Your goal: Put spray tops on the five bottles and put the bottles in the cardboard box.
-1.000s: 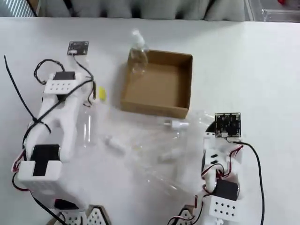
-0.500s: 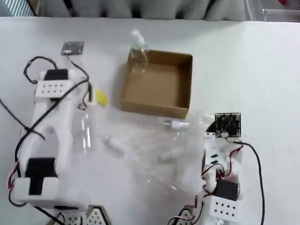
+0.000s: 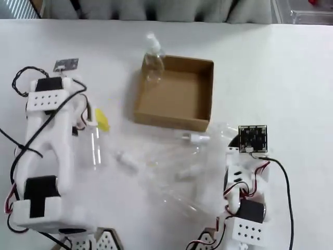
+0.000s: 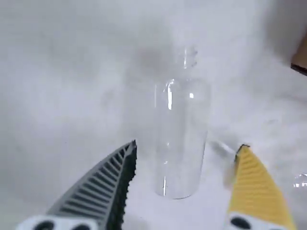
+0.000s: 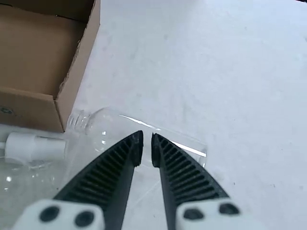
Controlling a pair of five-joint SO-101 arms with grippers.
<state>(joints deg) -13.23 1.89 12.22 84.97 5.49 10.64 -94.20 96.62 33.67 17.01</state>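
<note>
Left gripper (image 4: 187, 145) spread wide over a clear bottle (image 4: 180, 129); right gripper (image 5: 146, 135) pressed almost together beside the cardboard box (image 5: 79, 62) corner

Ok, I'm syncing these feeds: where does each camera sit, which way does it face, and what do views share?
High view: fixed overhead, looking down on the left arm, right arm and cardboard box.
Left wrist view: on the left wrist, looking past the open left gripper at a capless bottle.
Right wrist view: on the right wrist, looking past the shut right gripper at the box's corner and a spray top.
Shared: high and right wrist views both show box and spray top.
</note>
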